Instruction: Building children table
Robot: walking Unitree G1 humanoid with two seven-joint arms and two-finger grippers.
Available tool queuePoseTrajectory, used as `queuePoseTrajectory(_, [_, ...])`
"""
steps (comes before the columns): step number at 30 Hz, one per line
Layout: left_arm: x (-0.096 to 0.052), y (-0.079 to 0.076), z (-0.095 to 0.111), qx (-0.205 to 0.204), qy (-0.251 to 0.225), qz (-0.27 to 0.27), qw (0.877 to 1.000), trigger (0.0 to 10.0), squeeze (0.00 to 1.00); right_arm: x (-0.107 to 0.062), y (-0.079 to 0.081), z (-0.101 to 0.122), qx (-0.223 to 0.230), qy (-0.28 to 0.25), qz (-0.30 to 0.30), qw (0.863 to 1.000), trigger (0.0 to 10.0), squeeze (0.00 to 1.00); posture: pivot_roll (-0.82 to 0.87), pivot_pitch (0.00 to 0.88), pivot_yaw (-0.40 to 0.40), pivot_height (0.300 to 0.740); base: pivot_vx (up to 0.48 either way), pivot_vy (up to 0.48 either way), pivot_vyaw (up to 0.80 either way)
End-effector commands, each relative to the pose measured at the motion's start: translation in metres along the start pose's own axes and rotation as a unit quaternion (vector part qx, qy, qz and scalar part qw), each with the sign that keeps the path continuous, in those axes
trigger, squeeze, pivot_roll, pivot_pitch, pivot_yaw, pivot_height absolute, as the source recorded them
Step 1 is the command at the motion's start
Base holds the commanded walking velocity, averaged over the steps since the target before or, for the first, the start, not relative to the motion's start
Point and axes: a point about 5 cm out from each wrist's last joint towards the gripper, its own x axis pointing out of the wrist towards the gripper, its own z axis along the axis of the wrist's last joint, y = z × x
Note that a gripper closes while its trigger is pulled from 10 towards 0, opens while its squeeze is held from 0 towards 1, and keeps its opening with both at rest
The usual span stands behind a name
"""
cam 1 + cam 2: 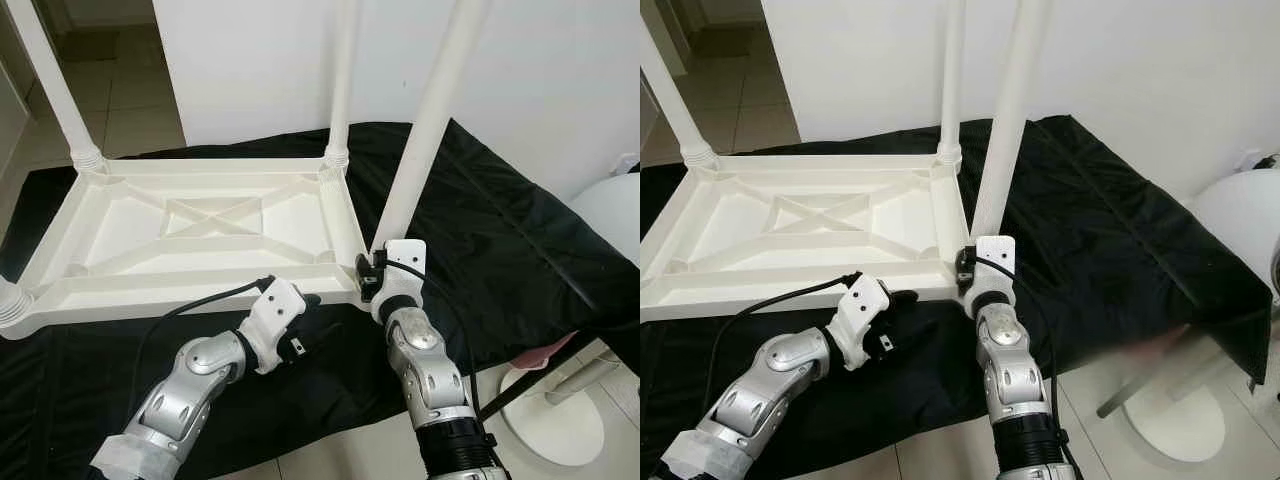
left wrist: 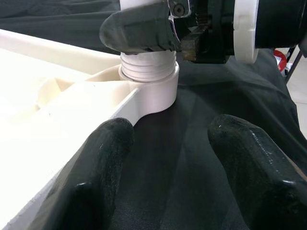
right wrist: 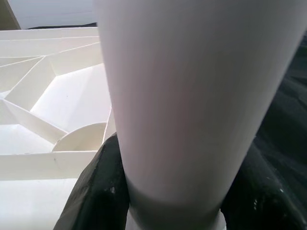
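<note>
A black cloth (image 1: 520, 240) covers a table, and on it, from centre out to nine o'clock, the white plastic tabletop (image 1: 200, 235) lies upside down, its ribbed underside up, legs standing in its corners. The near-right leg (image 1: 425, 130) rises toward one o'clock from its corner socket (image 2: 148, 88); the right gripper (image 1: 372, 272) pinches it just above the threaded collar, black fingers (image 3: 103, 191) pressed on either side. The left gripper (image 1: 305, 310) hovers at six o'clock beside the tabletop's near rim, its fingers (image 2: 100, 167) spread and holding nothing. The plastic looks light, stiff and smooth, so a low grip near the collar should turn the leg best; higher up it may slip or tilt. A white stool (image 1: 560, 410) stands at four o'clock, off the cloth, near the right arm's elbow
</note>
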Motion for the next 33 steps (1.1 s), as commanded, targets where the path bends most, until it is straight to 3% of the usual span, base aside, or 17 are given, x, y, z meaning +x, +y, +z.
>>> queuePoseTrajectory(1, [-0.001,-0.004,-0.004,-0.004,0.011,-0.039,0.999,10.0,0.0,-0.008,0.006,-0.009,0.05,0.018,-0.012,0.999,10.0,0.0,-0.08,0.007,-0.006,0.74,0.0,0.0,0.0])
queuePoseTrajectory(2, [-0.001,-0.004,-0.005,-0.005,0.011,-0.037,0.999,10.0,0.0,-0.01,0.011,0.0,0.078,0.0,0.015,0.997,10.0,1.0,-0.08,0.014,-0.005,0.74,0.0,0.0,0.0])
queuePoseTrajectory(7, [-0.001,-0.003,-0.004,-0.006,0.01,-0.032,0.999,10.0,0.0,-0.01,0.012,0.008,0.089,-0.02,0.05,0.995,10.0,1.0,-0.08,0.023,-0.002,0.74,0.0,0.0,0.0])
queuePoseTrajectory(12, [-0.001,-0.001,-0.003,-0.01,0.008,-0.027,1.0,10.0,0.0,-0.008,0.003,0.014,0.076,-0.032,0.098,0.992,10.0,1.0,-0.09,0.032,0.009,0.74,0.0,0.0,0.0])
queuePoseTrajectory(13, [-0.001,-0.001,-0.003,-0.009,0.008,-0.027,1.0,10.0,0.0,-0.007,-0.005,0.015,0.06,-0.031,0.122,0.99,10.0,0.15,-0.09,0.034,0.006,0.74,0.0,0.0,0.0])
queuePoseTrajectory(14, [-0.001,-0.001,-0.003,-0.009,0.008,-0.027,1.0,10.0,0.0,-0.007,-0.005,0.015,0.06,-0.031,0.122,0.99,10.0,0.15,-0.09,0.034,0.006,0.74,0.0,0.0,0.0])
queuePoseTrajectory(15, [-0.001,-0.001,-0.003,-0.009,0.008,-0.027,1.0,10.0,0.0,-0.006,-0.012,0.015,0.044,-0.028,0.143,0.988,10.0,0.0,-0.09,0.034,0.006,0.74,0.0,0.0,0.0])
queuePoseTrajectory(16, [0.0,0.001,-0.002,-0.011,0.004,-0.025,1.0,10.0,0.0,-0.004,-0.017,0.015,0.014,-0.026,0.182,0.983,10.0,0.0,-0.09,0.033,0.005,0.74,0.0,0.0,0.0])
queuePoseTrajectory(18, [0.0,0.001,-0.002,-0.011,0.004,-0.025,1.0,10.0,0.0,-0.004,-0.017,0.015,0.014,-0.026,0.182,0.983,10.0,0.0,-0.09,0.033,0.005,0.74,0.0,0.0,0.0])
queuePoseTrajectory(20, [0.0,0.004,0.002,-0.015,-0.004,-0.022,1.0,10.0,0.0,-0.002,-0.022,0.015,-0.039,-0.023,0.258,0.965,10.0,0.0,-0.09,0.03,0.003,0.74,0.0,0.0,0.0])
queuePoseTrajectory(23, [0.001,0.005,0.003,-0.016,-0.007,-0.021,1.0,10.0,0.0,0.0,-0.025,0.014,-0.051,-0.015,0.287,0.956,10.0,0.0,-0.08,0.032,0.002,0.74,0.0,0.0,0.0])
queuePoseTrajectory(25, [0.001,0.005,0.005,-0.015,-0.008,-0.02,1.0,10.0,0.0,0.008,-0.032,0.007,-0.08,0.003,0.339,0.937,10.0,0.0,-0.08,0.029,0.002,0.74,0.0,0.0,0.0])
queuePoseTrajectory(33, [0.002,0.005,0.009,-0.022,-0.019,-0.015,0.999,10.0,0.0,0.023,-0.037,0.004,-0.104,0.022,0.377,0.92,10.0,0.0,-0.06,0.027,-0.008,0.74,0.0,0.0,0.0])
